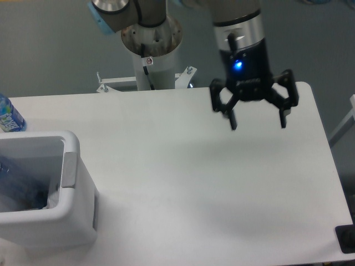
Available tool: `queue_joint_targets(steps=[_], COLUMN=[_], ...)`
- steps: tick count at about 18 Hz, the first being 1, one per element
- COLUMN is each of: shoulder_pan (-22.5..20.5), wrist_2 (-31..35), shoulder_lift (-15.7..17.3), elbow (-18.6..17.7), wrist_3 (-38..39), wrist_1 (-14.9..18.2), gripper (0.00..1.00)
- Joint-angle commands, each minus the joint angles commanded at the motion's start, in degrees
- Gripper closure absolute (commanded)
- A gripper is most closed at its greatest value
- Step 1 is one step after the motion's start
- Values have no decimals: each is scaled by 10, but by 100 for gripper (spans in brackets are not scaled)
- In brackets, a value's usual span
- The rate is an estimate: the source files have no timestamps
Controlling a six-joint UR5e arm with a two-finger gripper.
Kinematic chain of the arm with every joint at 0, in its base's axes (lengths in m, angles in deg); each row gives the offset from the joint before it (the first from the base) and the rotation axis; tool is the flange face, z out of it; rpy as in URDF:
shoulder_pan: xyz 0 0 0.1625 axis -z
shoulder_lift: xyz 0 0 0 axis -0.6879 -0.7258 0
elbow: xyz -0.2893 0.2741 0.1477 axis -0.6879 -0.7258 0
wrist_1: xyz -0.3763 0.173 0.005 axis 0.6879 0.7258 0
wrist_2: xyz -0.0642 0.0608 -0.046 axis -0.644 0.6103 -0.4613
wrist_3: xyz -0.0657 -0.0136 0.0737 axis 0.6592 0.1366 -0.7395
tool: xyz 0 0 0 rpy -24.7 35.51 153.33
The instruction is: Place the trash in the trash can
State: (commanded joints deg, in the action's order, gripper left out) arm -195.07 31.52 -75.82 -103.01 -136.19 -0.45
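**Trash looks binned, claw empty over far right of table**

Table (pixel 183 183): white, large, takes up most of the view. No loose trash visible on it.

Arm (pixel 150 22): grey UR5e, base column behind the table's back edge, wrist reaching out to the right.

Trash can (pixel 69 221): white boxy bin at the front-left corner, thick rim, grey panel on the side facing the table centre. Upright, opening up. Inside I see dark and bluish shapes plus a pale crumpled bit against the right inner wall. That is likely the trash (pixel 33 194), the bottle and the wrapper, but it's too dim and blurred to separate the two or confirm the label.

Gripper (pixel 259 121): hangs above the table's back-right area, well apart from the bin. Fingers spread wide, nothing between them, blue LED lit on the body.

Blue-label bottle (pixel 8 116): upright at the left edge behind the bin, partly cut off. Uncrushed, not trash, leave it.

Handling judgement, if anything needs re-picking:
- Crushed bottle: light, thin-walled, springy, slick plastic. Take it across the flattened body mid-length; the cap end is stiffer but narrow and apt to slip out.
- Wrapper: near weightless, limp, collapses under the pads. Pinch a bunched ridge, close fully.
- Neither is fragile; main risk is slip-out or snagging on the rim.

Task reads as done or nearly so.
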Motion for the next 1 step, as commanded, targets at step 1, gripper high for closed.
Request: queue_joint_targets(steps=[1], shoulder_pan=[-3], wrist_2=[-3], shoulder_lift=[0], elbow=[-1], wrist_3=[0], wrist_1=[-1], gripper=[0])
